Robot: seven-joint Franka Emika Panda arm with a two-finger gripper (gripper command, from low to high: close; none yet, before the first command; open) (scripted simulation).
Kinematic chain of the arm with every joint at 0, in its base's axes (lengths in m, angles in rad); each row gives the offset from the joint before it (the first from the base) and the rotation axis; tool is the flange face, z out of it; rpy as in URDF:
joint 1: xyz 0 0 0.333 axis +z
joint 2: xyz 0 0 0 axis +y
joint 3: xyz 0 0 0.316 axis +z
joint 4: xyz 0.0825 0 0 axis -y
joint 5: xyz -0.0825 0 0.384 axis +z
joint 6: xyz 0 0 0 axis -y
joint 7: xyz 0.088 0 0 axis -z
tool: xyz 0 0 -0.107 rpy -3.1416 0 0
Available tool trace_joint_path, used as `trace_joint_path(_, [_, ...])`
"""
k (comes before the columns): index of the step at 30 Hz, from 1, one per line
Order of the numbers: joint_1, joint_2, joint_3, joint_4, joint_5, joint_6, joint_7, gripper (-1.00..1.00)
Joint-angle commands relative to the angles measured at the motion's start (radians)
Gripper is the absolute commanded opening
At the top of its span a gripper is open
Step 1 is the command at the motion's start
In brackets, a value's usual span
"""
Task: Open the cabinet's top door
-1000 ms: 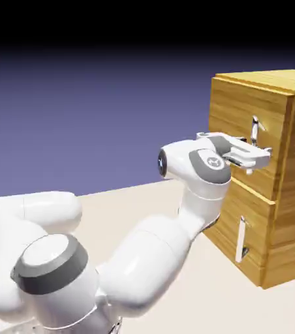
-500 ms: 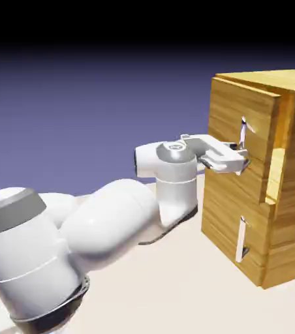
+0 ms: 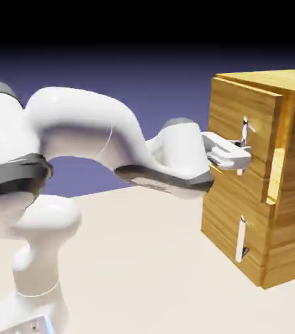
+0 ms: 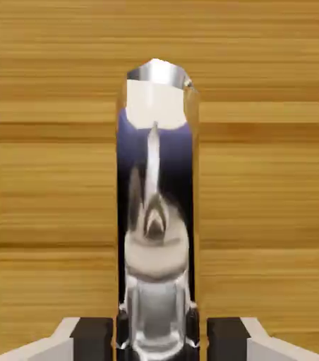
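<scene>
The light-brown wood-grain cabinet (image 3: 288, 196) stands at the exterior view's right. Its top door (image 3: 232, 121) stands out a little from the cabinet body, with a gap showing at its right edge. My gripper (image 3: 241, 156) reaches in from the left and is shut on the top door's vertical silver handle (image 3: 245, 132). In the hand view the silver handle (image 4: 158, 211) runs up the middle between my two dark fingertips (image 4: 95, 338), and the top door's wood (image 4: 268, 176) fills the rest of the picture.
The lower panel (image 3: 223, 225) with its shorter silver handle (image 3: 241, 239) sits flush below. My white arm (image 3: 98, 134) arches high across the left and middle. The beige table (image 3: 143, 274) runs up to the cabinet's foot.
The top door has come out from the cabinet front toward the left with my gripper on its handle. My jaws have closed tighter, and the arm's elbow has swung up high.
</scene>
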Motion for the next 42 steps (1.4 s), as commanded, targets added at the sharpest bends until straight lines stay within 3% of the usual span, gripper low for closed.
trace_joint_path(1, [-0.036,0.026,0.034,-0.007,-0.005,-0.002,0.034,-1.0])
trace_joint_path(15, [-0.543,0.229,0.522,-0.038,-0.025,0.027,0.371,-1.0])
trace_joint_path(27, [-0.703,0.068,0.797,-0.246,0.477,-0.15,0.043,-1.0])
trace_joint_path(42, [-0.651,-0.023,1.143,-0.36,1.129,-0.561,-0.202,-1.0])
